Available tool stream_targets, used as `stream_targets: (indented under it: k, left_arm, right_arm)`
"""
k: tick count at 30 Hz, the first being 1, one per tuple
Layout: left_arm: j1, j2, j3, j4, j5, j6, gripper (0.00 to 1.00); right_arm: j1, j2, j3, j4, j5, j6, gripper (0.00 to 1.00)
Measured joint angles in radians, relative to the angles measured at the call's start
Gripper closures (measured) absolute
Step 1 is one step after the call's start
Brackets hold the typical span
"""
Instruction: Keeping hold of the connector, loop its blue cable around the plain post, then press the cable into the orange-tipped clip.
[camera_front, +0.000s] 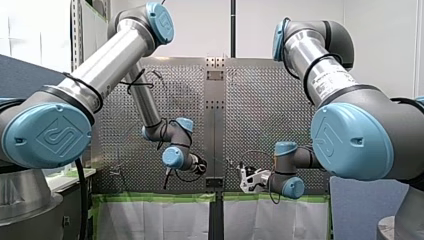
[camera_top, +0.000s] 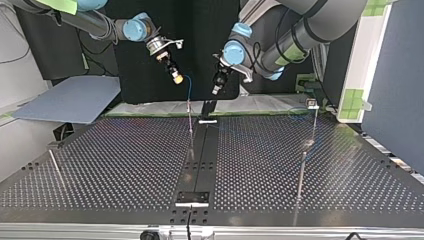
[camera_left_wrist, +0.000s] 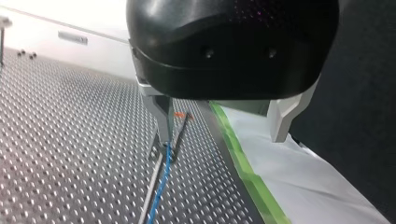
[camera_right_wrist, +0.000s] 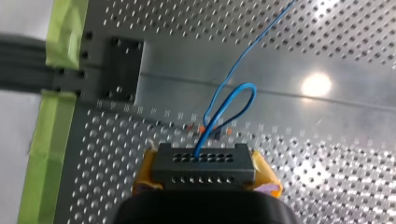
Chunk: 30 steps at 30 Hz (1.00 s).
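1 connector (camera_right_wrist: 204, 164), clamped in our right jaws; 1 blue cable (camera_right_wrist: 245, 85) looping from it; our left jaws apart.

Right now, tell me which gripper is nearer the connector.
Right. My right gripper is shut on the connector, which sits between its yellow pads. My left gripper hangs open off to one side in the top view, not touching the connector.

Blue cable (camera_right_wrist: 243, 86); dark grey connector (camera_right_wrist: 203, 165) dotted with two rows of holes; yellow pads (camera_right_wrist: 264, 175); silvery surface (camera_right_wrist: 327, 154) patterned all over with small perforations; green tape (camera_right_wrist: 46, 154); orange-tipped clip (camera_right_wrist: 201, 127)
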<state>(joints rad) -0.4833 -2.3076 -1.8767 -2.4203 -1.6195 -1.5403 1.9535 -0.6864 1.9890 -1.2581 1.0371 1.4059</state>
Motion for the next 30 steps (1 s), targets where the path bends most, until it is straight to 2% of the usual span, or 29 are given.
stream_targets:
  k: [7, 11, 15, 30]
  left_arm:
    - [-0.023, -0.001, 0.036, 0.003, 0.012, -0.03, 0.0]
    - [-0.034, -0.001, 0.05, 0.003, 0.01, -0.06, 0.0]
    - [-0.043, -0.001, 0.053, 0.002, -0.005, -0.078, 0.0]
    - [-0.061, -0.001, 0.054, 0.005, -0.021, -0.088, 0.0]
  right_arm:
    - [-0.008, -0.001, 0.0, 0.033, 0.07, -0.03, 1.0]
    - [-0.015, -0.001, 0.0, 0.047, 0.109, -0.04, 1.0]
    - [-0.02, -0.001, 0.0, 0.055, 0.152, -0.043, 1.0]
    - [-0.035, 0.0, 0.0, 0.054, 0.304, -0.043, 1.0]
